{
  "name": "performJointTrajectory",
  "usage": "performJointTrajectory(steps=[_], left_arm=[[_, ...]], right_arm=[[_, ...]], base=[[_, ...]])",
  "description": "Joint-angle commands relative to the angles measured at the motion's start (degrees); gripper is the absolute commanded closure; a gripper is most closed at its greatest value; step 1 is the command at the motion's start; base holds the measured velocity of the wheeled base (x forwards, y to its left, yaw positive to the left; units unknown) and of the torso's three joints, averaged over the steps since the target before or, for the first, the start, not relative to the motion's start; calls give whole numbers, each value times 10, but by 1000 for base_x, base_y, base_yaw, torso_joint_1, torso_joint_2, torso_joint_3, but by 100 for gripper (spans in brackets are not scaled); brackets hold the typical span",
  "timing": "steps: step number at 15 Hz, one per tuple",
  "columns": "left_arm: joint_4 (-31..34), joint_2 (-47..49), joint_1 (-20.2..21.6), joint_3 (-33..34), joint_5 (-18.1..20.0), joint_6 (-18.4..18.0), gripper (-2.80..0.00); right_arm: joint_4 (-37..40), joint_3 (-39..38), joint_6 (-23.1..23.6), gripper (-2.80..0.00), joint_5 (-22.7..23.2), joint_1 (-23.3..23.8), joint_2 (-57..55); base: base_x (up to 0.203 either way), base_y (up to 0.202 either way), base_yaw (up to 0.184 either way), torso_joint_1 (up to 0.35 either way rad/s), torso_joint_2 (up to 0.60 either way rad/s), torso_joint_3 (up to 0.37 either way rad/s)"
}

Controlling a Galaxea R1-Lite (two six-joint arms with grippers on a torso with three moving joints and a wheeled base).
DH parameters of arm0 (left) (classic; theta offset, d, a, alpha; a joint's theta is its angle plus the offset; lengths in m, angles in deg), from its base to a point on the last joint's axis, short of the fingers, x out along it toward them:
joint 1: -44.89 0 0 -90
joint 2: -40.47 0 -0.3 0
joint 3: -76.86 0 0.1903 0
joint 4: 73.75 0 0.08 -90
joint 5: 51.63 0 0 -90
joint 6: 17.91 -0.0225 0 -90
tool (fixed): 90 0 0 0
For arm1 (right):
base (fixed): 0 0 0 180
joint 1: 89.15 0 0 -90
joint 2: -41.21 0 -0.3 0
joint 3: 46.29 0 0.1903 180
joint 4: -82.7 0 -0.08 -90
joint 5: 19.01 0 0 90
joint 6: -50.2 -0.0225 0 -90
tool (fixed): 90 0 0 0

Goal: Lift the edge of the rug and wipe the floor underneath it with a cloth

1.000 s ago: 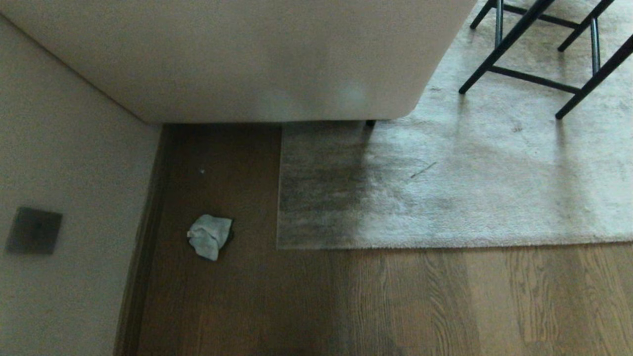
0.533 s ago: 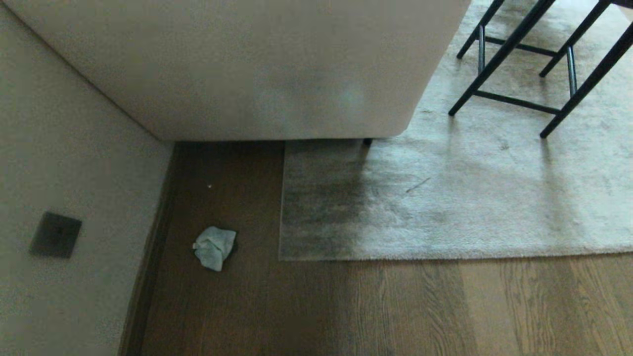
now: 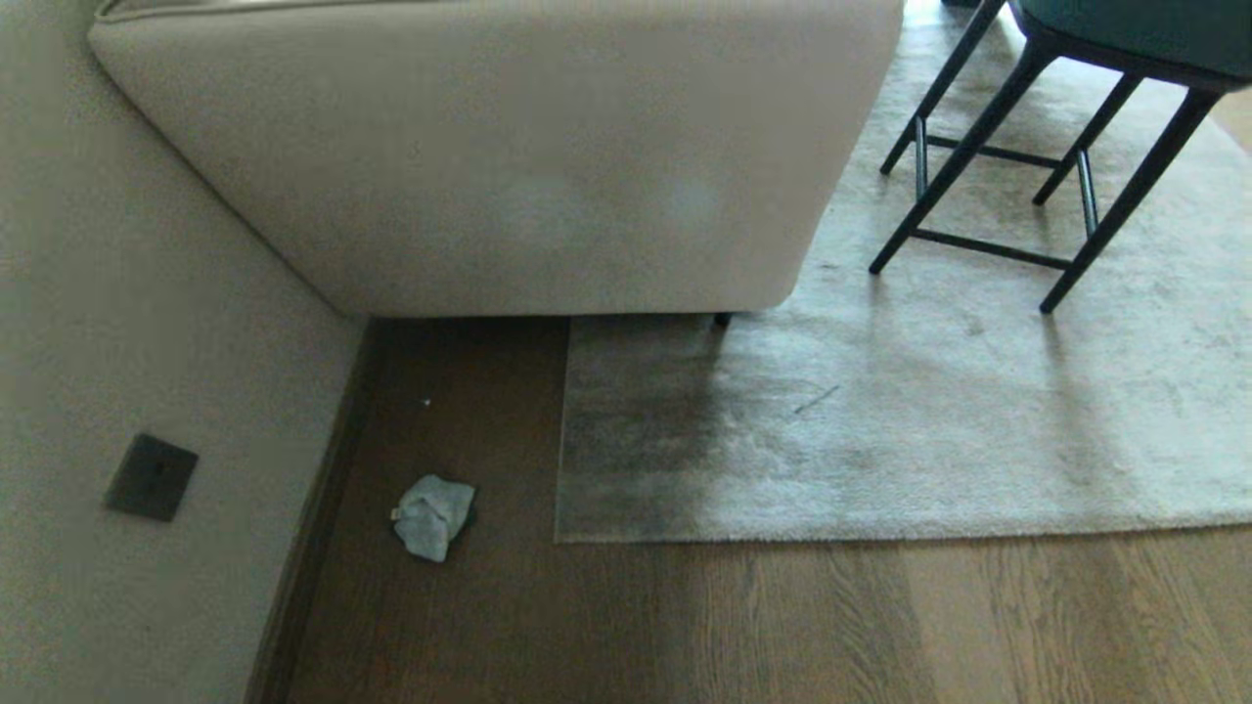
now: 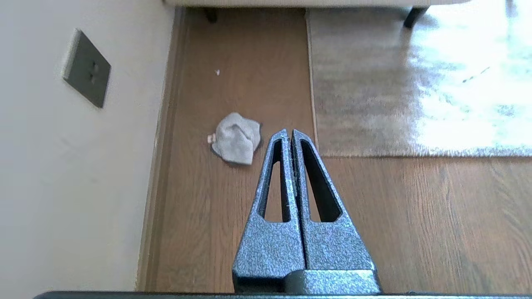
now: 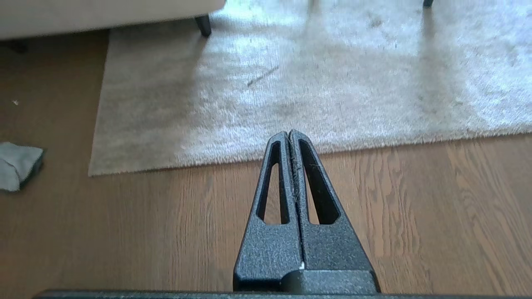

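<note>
Both grippers hanging empty above floor (image 3: 782, 626), left gripper (image 4: 289, 133) and right gripper (image 5: 288, 135) pressed together. Cloth (image 3: 433, 515) lying crumpled on bare planks (between baseboard (image 3: 323, 518) and rug (image 3: 880, 460) corner), apart from both. Rug lying flat, running under sofa (image 3: 509, 156).

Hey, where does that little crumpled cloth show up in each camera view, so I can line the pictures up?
Head view: the cloth lies on the floor, lower left of centre, between wall and rug.
Left wrist view: centre-left, beside the shut left gripper.
Right wrist view: cut off at one edge.
Shared landmark: the rug's near corner.
</note>
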Motion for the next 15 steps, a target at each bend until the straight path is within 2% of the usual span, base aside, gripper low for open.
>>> performJointTrajectory(steps=[1, 15], left_arm=[[0, 0, 0, 0, 0, 0, 0], [0, 0, 0, 0, 0, 0, 0]], right_arm=[[-1, 0, 0, 0, 0, 0, -1], [-1, 0, 0, 0, 0, 0, -1]], base=[[0, 0, 0, 7, 3, 193], [0, 0, 0, 3, 3, 201]])
